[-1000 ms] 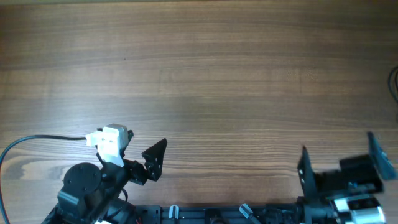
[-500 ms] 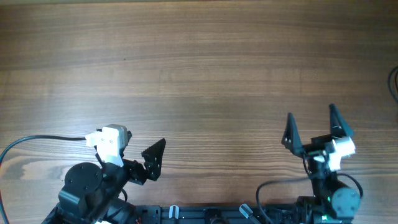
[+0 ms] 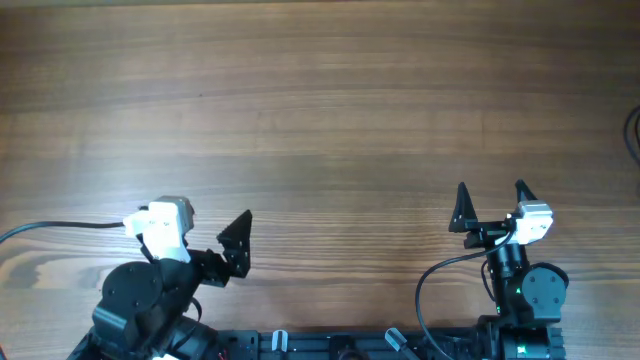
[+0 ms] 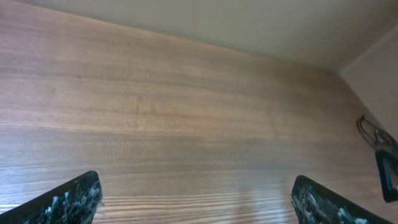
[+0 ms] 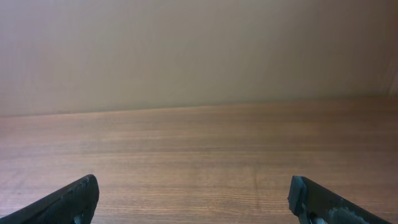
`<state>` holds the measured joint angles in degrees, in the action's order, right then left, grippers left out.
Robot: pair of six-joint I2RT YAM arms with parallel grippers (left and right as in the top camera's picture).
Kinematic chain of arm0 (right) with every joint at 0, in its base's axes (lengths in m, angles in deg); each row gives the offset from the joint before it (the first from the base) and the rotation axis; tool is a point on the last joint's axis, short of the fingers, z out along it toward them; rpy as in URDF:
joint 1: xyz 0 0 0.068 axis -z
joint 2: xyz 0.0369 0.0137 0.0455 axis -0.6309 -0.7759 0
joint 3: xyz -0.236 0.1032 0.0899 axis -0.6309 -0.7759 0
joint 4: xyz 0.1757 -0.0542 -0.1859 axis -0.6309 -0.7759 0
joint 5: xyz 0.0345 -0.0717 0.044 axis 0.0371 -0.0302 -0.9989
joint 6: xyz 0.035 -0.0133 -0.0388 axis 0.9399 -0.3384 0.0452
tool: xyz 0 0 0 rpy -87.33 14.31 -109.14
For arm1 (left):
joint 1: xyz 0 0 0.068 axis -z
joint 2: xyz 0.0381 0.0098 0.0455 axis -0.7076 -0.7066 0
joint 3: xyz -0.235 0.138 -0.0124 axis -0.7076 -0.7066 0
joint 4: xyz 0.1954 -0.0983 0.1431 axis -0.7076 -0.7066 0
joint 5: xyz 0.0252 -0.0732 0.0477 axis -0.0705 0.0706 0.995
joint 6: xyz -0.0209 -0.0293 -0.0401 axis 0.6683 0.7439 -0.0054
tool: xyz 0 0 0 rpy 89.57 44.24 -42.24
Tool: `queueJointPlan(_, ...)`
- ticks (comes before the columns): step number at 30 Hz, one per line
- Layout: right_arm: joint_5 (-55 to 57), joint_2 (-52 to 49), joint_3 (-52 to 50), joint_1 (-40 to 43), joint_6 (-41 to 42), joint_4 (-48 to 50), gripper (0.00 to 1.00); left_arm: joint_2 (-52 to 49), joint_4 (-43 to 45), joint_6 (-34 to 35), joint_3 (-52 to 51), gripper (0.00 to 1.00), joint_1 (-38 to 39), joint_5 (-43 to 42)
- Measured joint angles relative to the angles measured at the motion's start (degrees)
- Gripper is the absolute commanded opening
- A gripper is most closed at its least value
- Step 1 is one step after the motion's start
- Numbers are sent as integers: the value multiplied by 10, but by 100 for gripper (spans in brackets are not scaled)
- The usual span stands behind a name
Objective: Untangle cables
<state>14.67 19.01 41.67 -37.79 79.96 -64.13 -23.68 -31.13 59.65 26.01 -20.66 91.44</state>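
Jaws wide; smooth, grained wooden table (image 3: 320,100)

A wooden table (image 3: 320,100) fills the overhead view, its brown grain running from left to right in lighter and darker bands. In both wrist views the tabletop runs back to a plain beige wall (image 5: 199,50). In the left wrist view a paler side wall (image 4: 379,68) meets it at a corner on the right.
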Motion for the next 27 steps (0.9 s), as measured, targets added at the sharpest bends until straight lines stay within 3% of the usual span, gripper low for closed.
queueJointPlan(13, 2, 0, 0, 0, 0, 0, 100, 0, -14, 16, -6, 100, 0, -9)
queueJointPlan(20, 2, -3, 0, 0, 0, 0, 100, -21, 387, 10, -189, 100, 0, -20)
queueJointPlan(27, 2, -4, 0, 0, 0, 0, 100, -32, 642, 10, -325, 100, -38, -32)
